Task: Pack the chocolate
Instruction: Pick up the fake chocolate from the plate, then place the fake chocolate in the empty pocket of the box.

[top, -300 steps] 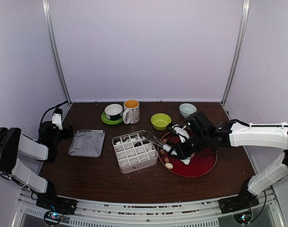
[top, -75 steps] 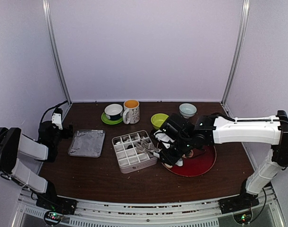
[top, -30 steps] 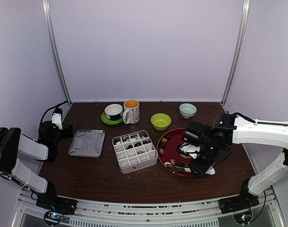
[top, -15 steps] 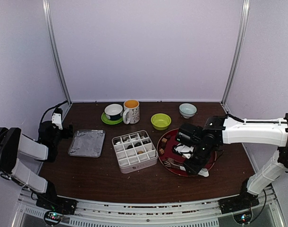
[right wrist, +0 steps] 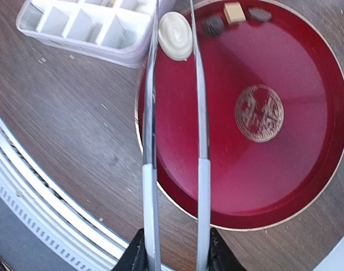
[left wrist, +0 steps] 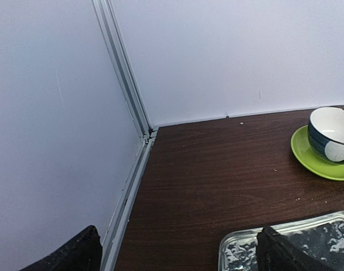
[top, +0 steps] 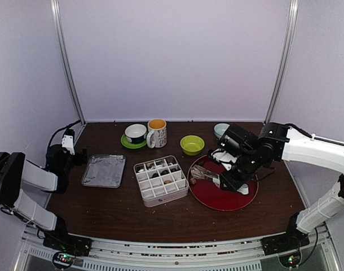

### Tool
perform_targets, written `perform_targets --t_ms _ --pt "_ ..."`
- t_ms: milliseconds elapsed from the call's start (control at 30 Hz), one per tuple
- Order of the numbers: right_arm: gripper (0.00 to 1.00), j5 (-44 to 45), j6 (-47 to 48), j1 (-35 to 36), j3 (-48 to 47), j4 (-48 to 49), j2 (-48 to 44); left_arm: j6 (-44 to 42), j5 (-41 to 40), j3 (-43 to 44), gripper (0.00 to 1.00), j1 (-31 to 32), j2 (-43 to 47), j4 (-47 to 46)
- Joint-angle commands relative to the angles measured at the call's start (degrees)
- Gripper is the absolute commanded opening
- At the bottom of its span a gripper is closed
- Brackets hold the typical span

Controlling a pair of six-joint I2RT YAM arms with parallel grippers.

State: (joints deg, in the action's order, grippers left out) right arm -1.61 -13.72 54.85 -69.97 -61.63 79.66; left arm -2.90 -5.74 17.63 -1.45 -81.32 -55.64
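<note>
Packing partly done: several chocolates (top: 168,181) sit in the divided box (top: 166,199) left of the red plate (right wrist: 285,186), and four lie at the plate's rim. The right gripper (right wrist: 175,248), jaws clamped on metal tongs (right wrist: 151,113), points them at a cream-white chocolate (right wrist: 175,28). The left gripper (left wrist: 177,254) rests far left, jaws apart.

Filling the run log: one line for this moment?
right tool: shut on tongs | tongs: straddling white chocolate at red plate rim | left tool: open, by foil tray

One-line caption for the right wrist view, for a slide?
Right pincer holds metal tongs over red plate, arms straddling a cream-white chocolate.
</note>
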Motion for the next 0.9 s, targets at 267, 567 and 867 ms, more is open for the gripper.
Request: perform_targets --t_ms 267,567,867 --pt "0.25 -6.92 0.14 5.18 -7.07 15.67 8.35 0.48 0.46 1.36 0.98 -0.41 -0.29 -2.27" --pt "0.25 -4.83 -3.00 7.62 -6.97 24.65 15.15 0.57 0.46 1.37 0.98 -0.36 -0.32 -2.28" --pt "0.33 -1.92 -3.48 7.95 -7.38 26.05 17.73 0.46 0.46 1.36 0.98 -0.35 -0.33 -2.28"
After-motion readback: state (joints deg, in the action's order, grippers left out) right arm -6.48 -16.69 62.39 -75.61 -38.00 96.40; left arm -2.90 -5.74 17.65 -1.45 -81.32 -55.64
